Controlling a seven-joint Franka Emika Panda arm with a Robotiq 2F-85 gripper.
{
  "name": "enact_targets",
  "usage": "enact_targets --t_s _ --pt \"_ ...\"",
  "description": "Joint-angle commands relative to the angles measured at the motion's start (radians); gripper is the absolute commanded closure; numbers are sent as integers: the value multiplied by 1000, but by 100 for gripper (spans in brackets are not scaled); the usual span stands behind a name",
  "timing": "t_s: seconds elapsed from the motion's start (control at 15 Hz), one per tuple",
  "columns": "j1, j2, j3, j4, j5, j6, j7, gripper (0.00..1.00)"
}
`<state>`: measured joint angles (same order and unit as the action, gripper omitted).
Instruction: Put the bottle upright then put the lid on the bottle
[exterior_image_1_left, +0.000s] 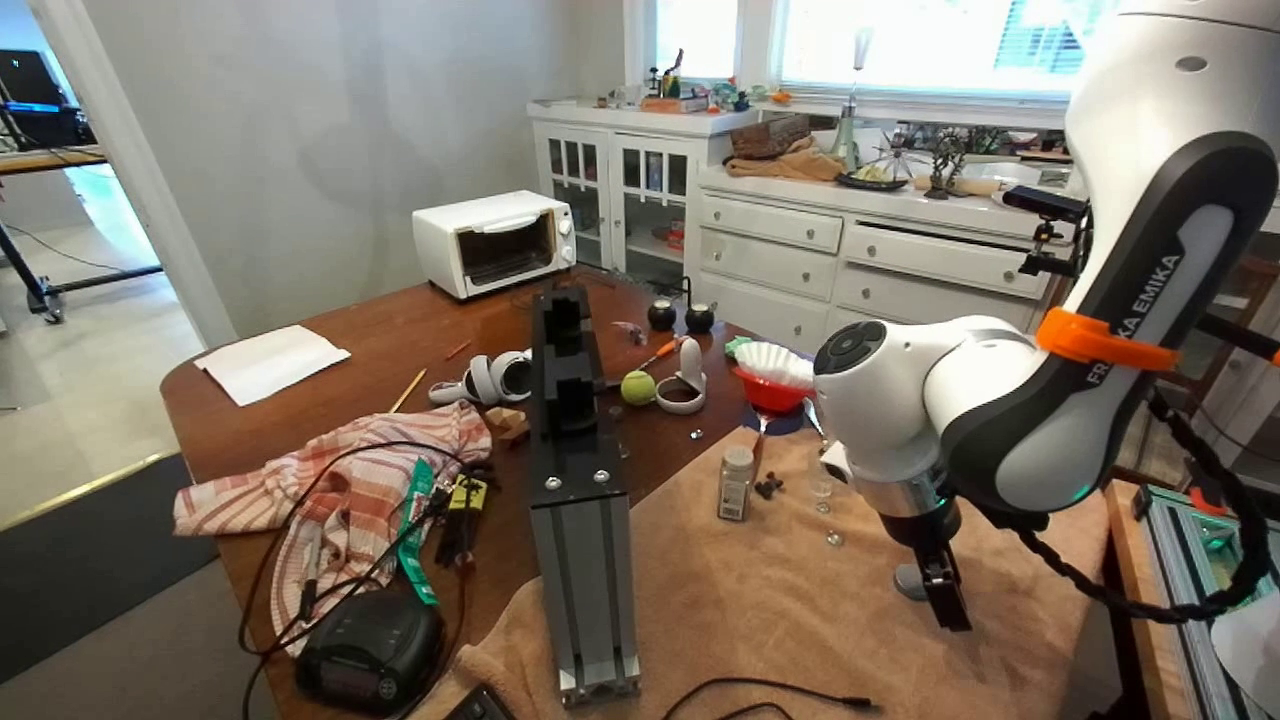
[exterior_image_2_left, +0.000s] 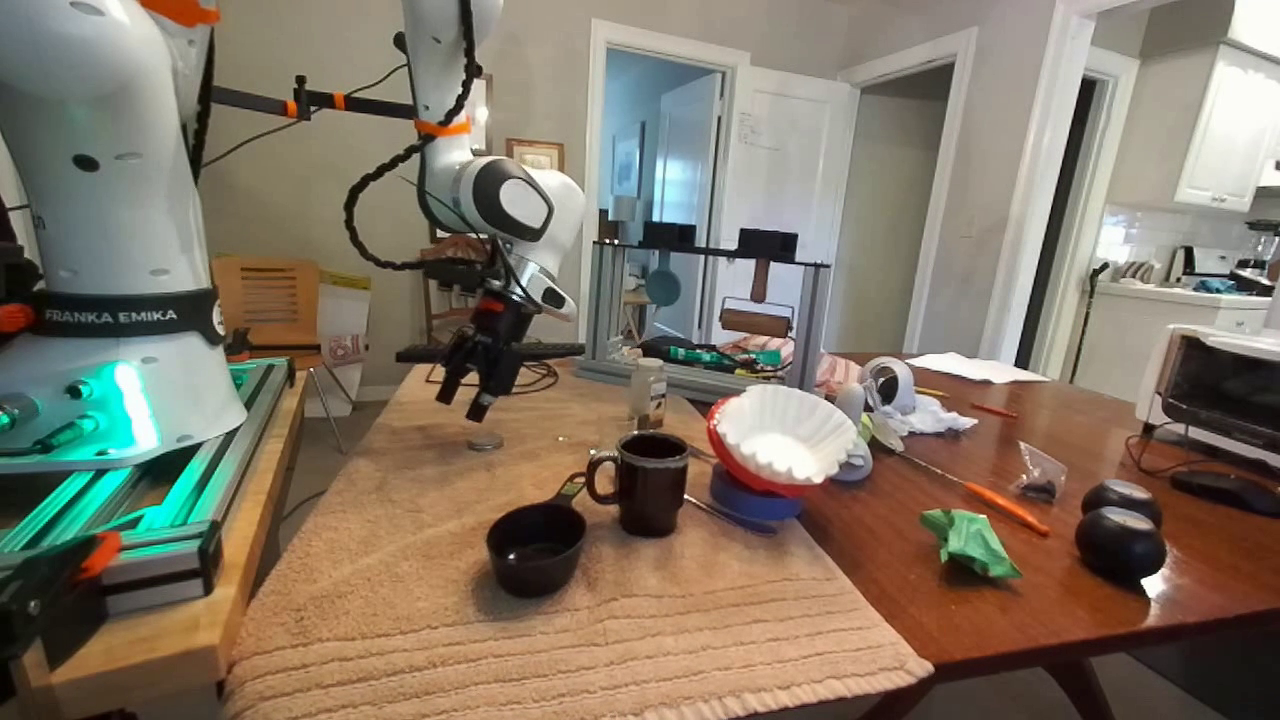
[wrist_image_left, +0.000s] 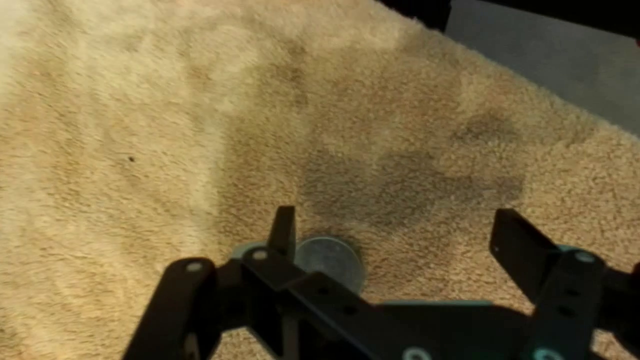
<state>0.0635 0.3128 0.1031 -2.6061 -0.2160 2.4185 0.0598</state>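
The bottle (exterior_image_1_left: 735, 487), see-through with a pale label band, stands upright on the tan towel; it also shows upright in an exterior view (exterior_image_2_left: 648, 396). The lid (exterior_image_1_left: 909, 582), a flat grey disc, lies on the towel apart from the bottle; it also shows in an exterior view (exterior_image_2_left: 485, 441). In the wrist view the lid (wrist_image_left: 336, 264) appears near the left finger, its lower part hidden by the gripper's linkage. My gripper (wrist_image_left: 395, 212) is open and empty, pointing down above the towel near the lid. It also shows in both exterior views (exterior_image_1_left: 950, 612) (exterior_image_2_left: 463, 403).
A black mug (exterior_image_2_left: 652, 487), a black measuring cup (exterior_image_2_left: 537, 548) and a red bowl (exterior_image_1_left: 772, 396) with a white paper filter (exterior_image_2_left: 785, 432) stand beyond the bottle. A clear stemmed glass (exterior_image_1_left: 821, 492) is near the bottle. A tall metal frame (exterior_image_1_left: 582, 590) stands across the table.
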Motion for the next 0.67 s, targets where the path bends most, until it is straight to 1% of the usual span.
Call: enact_targets --t_s 0.0,0.13,0.27,0.47,0.6 --pt "5 -6 2 -48 68 176 -25 0" --pt "43 2 -46 -55 -5 266 41 0" --pt "76 6 -96 -59 -57 318 85 0" --pt "131 10 -175 -52 -131 312 186 0" --pt "145 21 -201 -47 -152 296 228 0"
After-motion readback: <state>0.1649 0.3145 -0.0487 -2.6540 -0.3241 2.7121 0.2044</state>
